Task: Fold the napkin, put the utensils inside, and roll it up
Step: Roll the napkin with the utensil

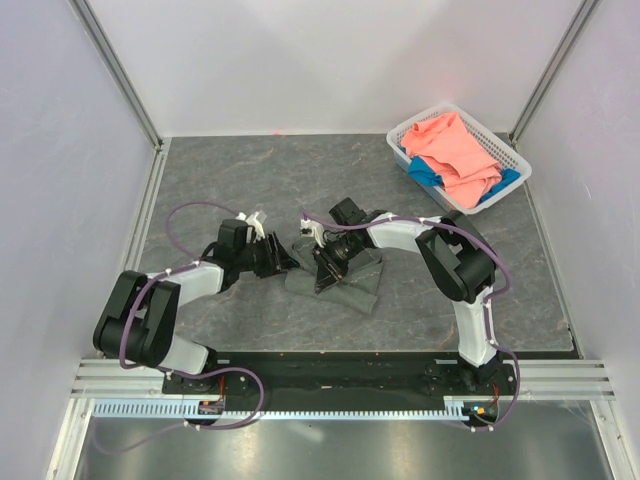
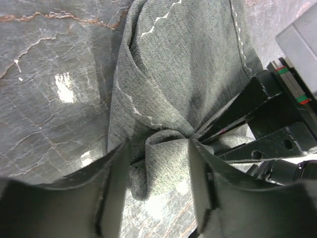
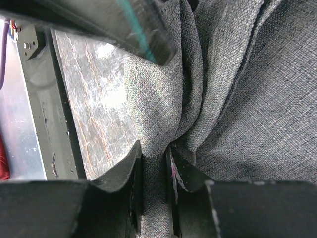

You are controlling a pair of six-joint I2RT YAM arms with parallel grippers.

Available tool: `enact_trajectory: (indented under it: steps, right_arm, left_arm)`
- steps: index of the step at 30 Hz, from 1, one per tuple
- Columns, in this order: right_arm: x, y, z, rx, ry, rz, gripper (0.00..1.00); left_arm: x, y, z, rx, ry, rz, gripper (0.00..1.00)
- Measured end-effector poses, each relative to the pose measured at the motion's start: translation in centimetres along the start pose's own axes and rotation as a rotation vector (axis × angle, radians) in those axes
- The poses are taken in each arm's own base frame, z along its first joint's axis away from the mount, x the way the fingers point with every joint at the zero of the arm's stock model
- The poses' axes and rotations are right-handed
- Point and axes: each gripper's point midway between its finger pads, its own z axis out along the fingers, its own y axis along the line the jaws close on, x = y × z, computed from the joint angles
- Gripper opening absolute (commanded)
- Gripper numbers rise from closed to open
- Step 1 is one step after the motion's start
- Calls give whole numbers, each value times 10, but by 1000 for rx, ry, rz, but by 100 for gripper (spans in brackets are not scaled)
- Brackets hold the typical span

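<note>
The dark grey napkin (image 1: 350, 288) lies rumpled on the table just ahead of the arm bases. My right gripper (image 1: 322, 270) comes in from the right and is shut on a raised fold of it; in the right wrist view the cloth (image 3: 237, 99) is pinched tight between the fingertips of that gripper (image 3: 154, 158). My left gripper (image 1: 287, 262) sits at the napkin's left end. Its fingers (image 2: 116, 183) stand wide on either side of a bunched fold (image 2: 166, 153), and the right gripper's tips (image 2: 200, 136) meet the cloth just beyond. The utensils are hidden or out of view.
A white basket (image 1: 512, 152) stands at the back right corner, holding a salmon-pink cloth (image 1: 455, 150) and a blue cloth (image 1: 425, 172). Grey walls close in the table on three sides. A black base rail (image 3: 49, 114) runs along the near edge.
</note>
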Motion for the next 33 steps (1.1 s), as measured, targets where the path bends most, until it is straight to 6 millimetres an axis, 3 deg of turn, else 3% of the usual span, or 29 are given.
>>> enact_trajectory:
  steps: [9,11,15,20,27,33]
  right_arm:
    - [0,0,0,-1,4,10,31]
    - [0,0,0,0,6,12,34]
    - [-1,2,-2,4,7,25,54]
    - [-5,6,-10,75,16,7,65]
    - [-14,6,-54,318,-38,-61,76]
    - [-24,47,-94,498,-128,-171,76]
  left_arm:
    - [14,13,8,-27,53,-49,2]
    - [18,16,9,-40,69,-60,2]
    - [23,20,8,-68,102,-77,2]
    - [23,21,8,-87,136,-77,2]
    - [24,22,7,-103,165,-65,2]
    - [24,21,8,-104,186,-67,2]
